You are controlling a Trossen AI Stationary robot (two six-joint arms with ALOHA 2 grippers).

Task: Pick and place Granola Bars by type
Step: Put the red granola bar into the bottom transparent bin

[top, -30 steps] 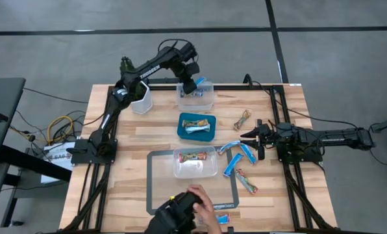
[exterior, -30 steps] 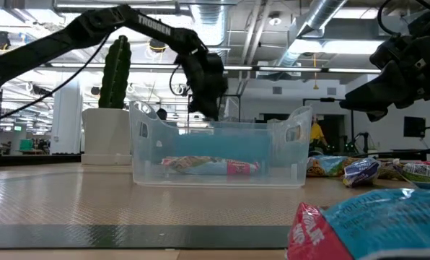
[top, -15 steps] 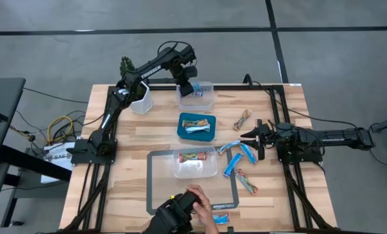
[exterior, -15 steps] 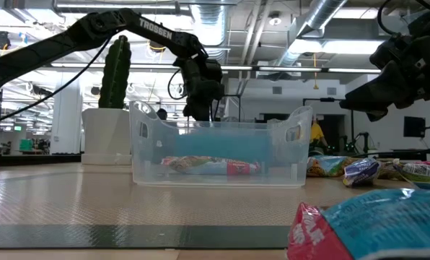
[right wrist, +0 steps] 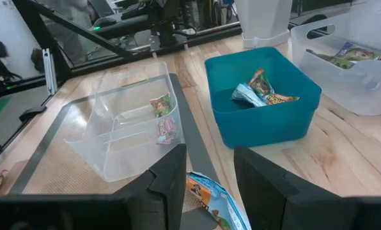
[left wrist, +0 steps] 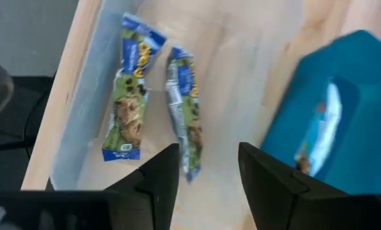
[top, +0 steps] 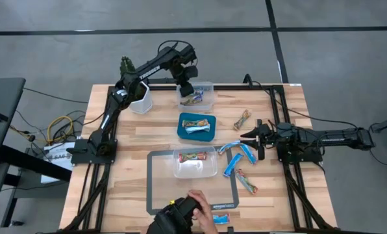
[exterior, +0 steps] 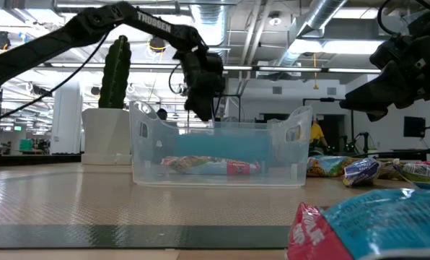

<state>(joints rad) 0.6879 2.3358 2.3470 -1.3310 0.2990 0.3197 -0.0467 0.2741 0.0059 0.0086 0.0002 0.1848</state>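
The left gripper (top: 189,89) hovers over the clear plastic bin (top: 206,103) at the desk's far edge, and its jaws, pinched a second ago, now stand spread and empty. Two glossy blue-ended bars (left wrist: 157,99) lie flat inside that bin. The right gripper (top: 258,138) waits near the right edge, jaws parted, holding nothing. Loose bars (top: 239,158) lie beside it. A teal square tray (top: 197,134) and a second clear bin (top: 195,170) each hold bars, wrappers partly hidden. A person's hand (top: 203,204) shows at the near edge.
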